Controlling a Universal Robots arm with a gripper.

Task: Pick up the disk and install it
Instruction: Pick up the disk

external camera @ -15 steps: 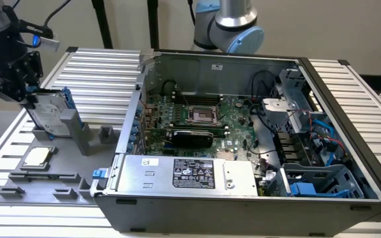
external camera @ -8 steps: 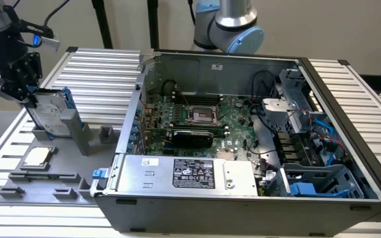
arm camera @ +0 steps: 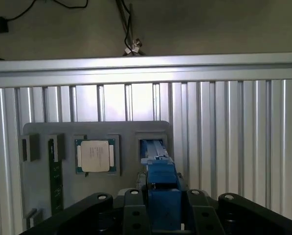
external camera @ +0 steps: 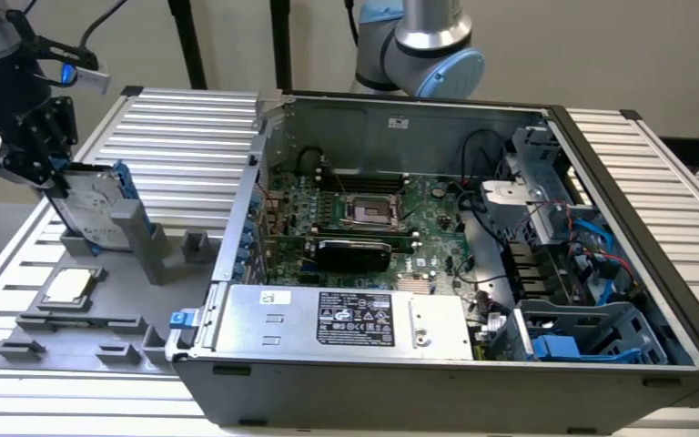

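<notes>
Jaws: the gripper (external camera: 55, 179) (arm camera: 163, 211) is gripping the disk (external camera: 92, 206) (arm camera: 161, 182) by its upper edge, with the jaws pressing in from either side of the blue frame.
Disk: it is standing on edge at the exterior view's far left, its long axis running straight down from the jaws.
Lower end: it is reaching into the upright slot of the grey fixture tray (external camera: 119, 314) (arm camera: 131, 129); I cannot tell whether it is seated or just clear.
CPU chip (external camera: 68, 285) (arm camera: 95, 155): it is lying flat on the tray just beside the slot, untouched.
Computer case (external camera: 447, 373): it is sitting open, well apart to the exterior view's right.
</notes>
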